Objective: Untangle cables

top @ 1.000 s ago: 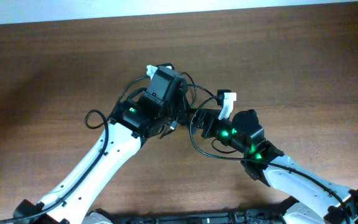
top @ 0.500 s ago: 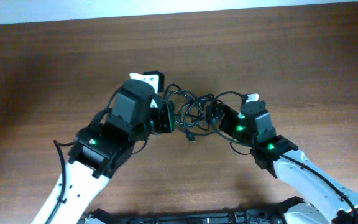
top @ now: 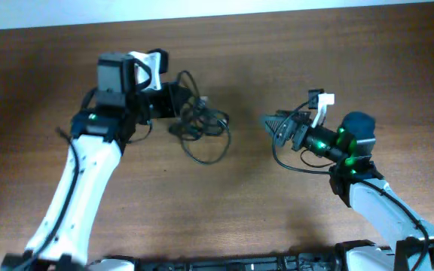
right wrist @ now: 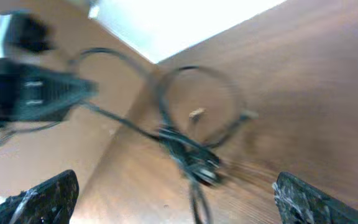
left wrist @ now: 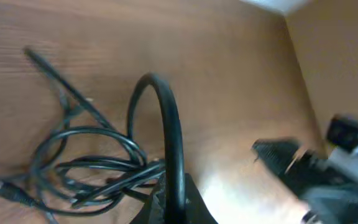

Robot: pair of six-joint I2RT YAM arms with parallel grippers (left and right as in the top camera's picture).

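A tangle of thin black cables (top: 202,126) hangs above the wooden table left of centre, with one loop trailing toward the front. My left gripper (top: 173,102) is shut on a black cable (left wrist: 169,143) of that tangle. The cable arches up out of the jaws in the left wrist view, with the rest of the coils (left wrist: 86,168) to its left. My right gripper (top: 271,123) is open and empty, well to the right of the tangle. Its fingers are spread wide in the right wrist view (right wrist: 173,205), where the tangle (right wrist: 188,155) shows blurred ahead.
The wooden table (top: 292,60) runs to a pale edge at the back. The left arm (top: 81,188) and right arm (top: 375,203) come in from the front. The right arm's own wire (top: 285,162) loops beneath its gripper.
The arms have moved apart. My left gripper has carried the cable tangle left and toward the back. My right gripper has drawn away to the right and is now clear of the cables.
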